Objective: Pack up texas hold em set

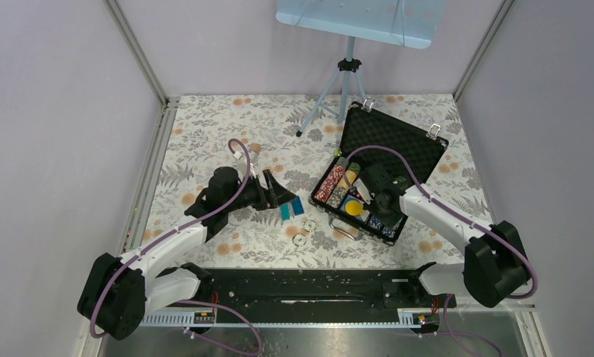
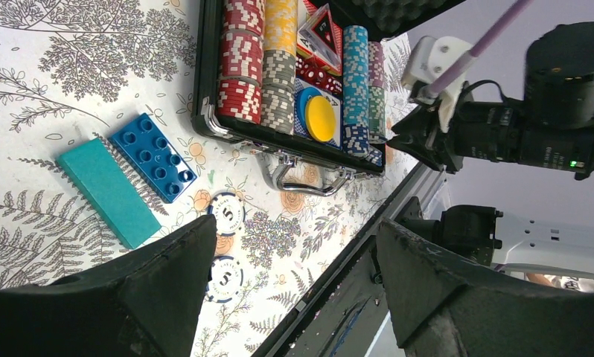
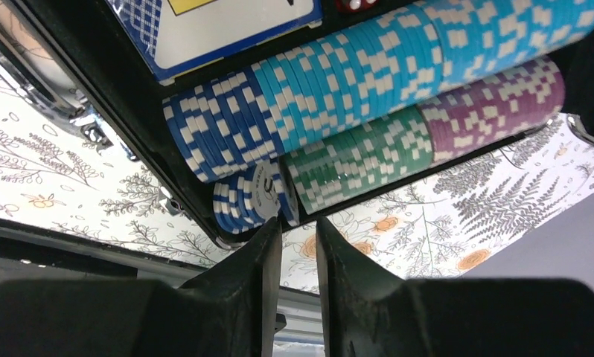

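The left arm (image 1: 171,242) and right arm (image 1: 439,212) both wear white shells between chunky black joints. A purple cable (image 2: 495,31) loops along each. They are bolted to a black rail (image 1: 309,294) at six o'clock. The fingers (image 3: 234,297) are matte black, grainy wedges. A green light (image 2: 573,163) glows on the right wrist.

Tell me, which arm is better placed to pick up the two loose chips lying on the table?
Left. The left fingers are open and hover close to the two chips, while the right fingers are over the case.
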Robot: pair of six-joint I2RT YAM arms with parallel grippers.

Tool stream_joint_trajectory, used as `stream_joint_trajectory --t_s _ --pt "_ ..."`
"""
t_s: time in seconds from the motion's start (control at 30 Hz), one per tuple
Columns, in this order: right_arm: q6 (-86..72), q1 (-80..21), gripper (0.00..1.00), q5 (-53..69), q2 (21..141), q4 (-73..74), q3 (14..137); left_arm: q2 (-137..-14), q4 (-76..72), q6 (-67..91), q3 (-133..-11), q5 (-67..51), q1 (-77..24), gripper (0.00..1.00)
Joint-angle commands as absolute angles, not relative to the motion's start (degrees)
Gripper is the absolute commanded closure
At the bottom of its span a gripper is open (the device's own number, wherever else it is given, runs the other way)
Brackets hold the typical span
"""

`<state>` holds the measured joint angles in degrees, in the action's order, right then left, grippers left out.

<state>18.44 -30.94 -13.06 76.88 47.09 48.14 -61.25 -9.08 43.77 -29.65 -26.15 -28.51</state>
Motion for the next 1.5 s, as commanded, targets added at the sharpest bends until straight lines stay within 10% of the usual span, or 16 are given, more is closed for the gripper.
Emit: stream_joint_trajectory --t_s 0.0,0.3,0.63,1.47 --pt "18.08 -30.74 0.69 -14.39 71.42 49.44 51.68 -60.92 -12.12 43.57 -31.43 -27.06 -28.13 0.22" --pt "12.29 -30.76 0.48 -14.46 58.42 44.29 52.73 -60.56 -11.62 43.42 -31.30 -26.74 -28.03 0.22" --pt "-13.79 -26.87 0.48 -27.31 64.43 41.72 53.18 -62.09 -8.13 43.33 -32.25 -24.75 -28.04 0.22" --pt "-40.56 7.47 0.51 -10.66 61.82 27.34 36.80 -63.64 -4.73 43.12 -35.08 -24.87 -27.87 0.22"
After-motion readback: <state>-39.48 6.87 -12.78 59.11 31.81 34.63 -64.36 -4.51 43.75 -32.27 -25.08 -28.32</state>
